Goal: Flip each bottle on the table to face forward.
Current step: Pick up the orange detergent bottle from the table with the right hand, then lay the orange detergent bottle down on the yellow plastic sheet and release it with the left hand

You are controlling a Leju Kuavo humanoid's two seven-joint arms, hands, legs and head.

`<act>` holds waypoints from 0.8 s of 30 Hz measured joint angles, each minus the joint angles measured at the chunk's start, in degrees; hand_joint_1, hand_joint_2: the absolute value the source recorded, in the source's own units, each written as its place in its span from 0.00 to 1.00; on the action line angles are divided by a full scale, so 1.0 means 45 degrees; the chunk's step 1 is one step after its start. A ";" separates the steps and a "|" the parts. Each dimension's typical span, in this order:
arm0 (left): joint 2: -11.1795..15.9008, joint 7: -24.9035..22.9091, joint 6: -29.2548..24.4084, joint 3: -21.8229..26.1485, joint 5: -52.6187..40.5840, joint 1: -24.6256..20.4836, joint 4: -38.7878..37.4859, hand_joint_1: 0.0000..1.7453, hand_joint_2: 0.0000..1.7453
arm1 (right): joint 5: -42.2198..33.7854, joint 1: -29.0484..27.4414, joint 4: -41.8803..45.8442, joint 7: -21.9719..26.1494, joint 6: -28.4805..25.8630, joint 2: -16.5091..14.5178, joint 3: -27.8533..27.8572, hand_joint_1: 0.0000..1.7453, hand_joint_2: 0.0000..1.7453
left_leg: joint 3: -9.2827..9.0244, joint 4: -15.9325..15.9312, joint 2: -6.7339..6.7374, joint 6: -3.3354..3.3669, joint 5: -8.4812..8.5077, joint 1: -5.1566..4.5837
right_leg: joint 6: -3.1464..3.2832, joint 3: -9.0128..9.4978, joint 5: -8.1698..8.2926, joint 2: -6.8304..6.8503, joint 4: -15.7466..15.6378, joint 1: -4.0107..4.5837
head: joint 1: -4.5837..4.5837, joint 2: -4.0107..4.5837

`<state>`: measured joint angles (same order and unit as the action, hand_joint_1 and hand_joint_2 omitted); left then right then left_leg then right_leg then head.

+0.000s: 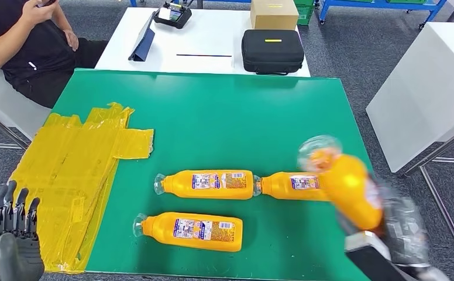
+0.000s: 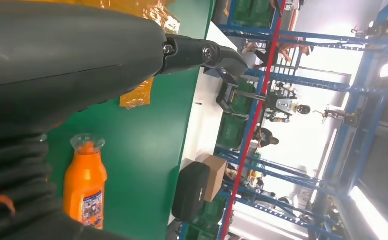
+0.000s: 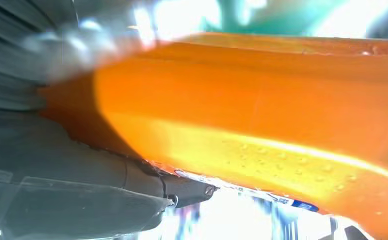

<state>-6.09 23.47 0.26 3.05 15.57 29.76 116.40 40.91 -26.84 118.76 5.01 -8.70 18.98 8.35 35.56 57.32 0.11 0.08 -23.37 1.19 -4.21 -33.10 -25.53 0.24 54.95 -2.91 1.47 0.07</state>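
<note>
1. Spreading across the head view, the green counter (image 1: 213, 117) carries yellow plastic sheeting (image 1: 66, 170) at nine o'clock.
2. Three orange bottles lie on it: two (image 1: 207, 184) (image 1: 292, 186) end to end at centre, one (image 1: 192, 231) nearer at six o'clock.
3. A fourth bottle (image 1: 350, 190), at four o'clock, is lifted and blurred, clamped around its body by the right hand (image 1: 388, 228). It looks smooth, rigid, probably slippery, so mid-body grip suits.
4. The left hand (image 1: 11, 234) hangs at seven o'clock, holding nothing, fingers together and fairly straight.

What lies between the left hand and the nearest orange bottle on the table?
In the head view, crumpled yellow plastic sheeting covers the stretch between the left hand and the nearest bottle.
</note>
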 joint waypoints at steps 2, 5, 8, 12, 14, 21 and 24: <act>-0.0031 0.0057 -0.0206 -0.0062 0.0067 -0.0011 -0.0002 0.00 1.00 | 0.0515 -0.0416 0.0710 0.0184 -0.0970 -0.0515 0.0267 1.00 1.00 | 0.0001 0.0000 0.0003 -0.0007 -0.0005 -0.0001 | -0.0002 0.0049 0.0004 -0.0006 0.0000 -0.0001 | 0.0006 0.0000; -0.0021 0.0134 -0.0475 -0.0192 0.0241 -0.0034 -0.0004 0.00 1.00 | 0.0654 -0.0837 0.1336 0.0090 -0.1729 -0.0860 0.0242 1.00 1.00 | 0.0002 0.0001 0.0015 -0.0010 -0.0006 0.0000 | -0.0001 0.0093 0.0011 -0.0014 0.0001 0.0000 | 0.0006 0.0000; 0.0226 0.0266 -0.0655 -0.0586 0.0816 -0.0217 -0.0057 0.00 1.00 | 0.0112 -0.0742 0.1497 -0.0029 -0.2291 -0.0746 -0.0332 1.00 1.00 | 0.0004 -0.0002 0.0017 -0.0010 -0.0005 0.0001 | 0.0000 0.0098 0.0011 -0.0016 0.0001 0.0001 | 0.0006 0.0000; 0.1010 0.0611 -0.1235 -0.1730 0.1795 -0.0736 -0.0358 0.00 1.00 | -0.0690 0.0427 0.0823 -0.0597 -0.2856 -0.0041 -0.2557 1.00 1.00 | -0.0018 -0.0005 0.0048 -0.0012 0.0001 0.0003 | 0.0014 0.0064 0.0018 -0.0029 0.0001 0.0005 | 0.0003 0.0000; 0.1456 0.0723 -0.1451 -0.2384 0.2325 -0.0957 -0.0506 0.00 1.00 | -0.1448 0.1438 -0.0045 -0.0646 -0.2569 0.0112 -0.3691 1.00 1.00 | -0.0017 -0.0008 0.0075 -0.0014 0.0018 0.0008 | 0.0028 0.0082 0.0039 -0.0047 0.0002 0.0011 | 0.0001 0.0000; 0.2636 0.0816 -0.2047 -0.4582 0.3883 -0.2159 -0.1084 0.00 1.00 | -0.2837 0.6296 -0.4945 -0.1255 -0.1700 -0.1560 -0.7343 1.00 1.00 | 0.0015 -0.0007 0.0144 -0.0018 0.0127 0.0020 | 0.0045 0.0053 0.0123 -0.0101 0.0017 0.0023 | 0.0004 0.0000; 0.2856 0.0793 -0.2135 -0.4957 0.3949 -0.2525 -0.1214 0.00 1.00 | -0.2937 0.7603 -0.5971 -0.1602 -0.1650 -0.2176 -0.8228 1.00 1.00 | 0.0024 -0.0005 0.0130 -0.0018 0.0136 0.0020 | 0.0043 0.0053 0.0125 -0.0094 0.0021 0.0020 | 0.0003 0.0000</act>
<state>6.76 27.04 -9.35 -19.25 33.34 18.40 110.94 27.70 7.37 91.89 -2.20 -16.12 9.19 -28.67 35.67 57.29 0.70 0.00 -22.76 1.28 -4.01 -32.86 -24.97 -0.18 55.04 -2.82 1.48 0.07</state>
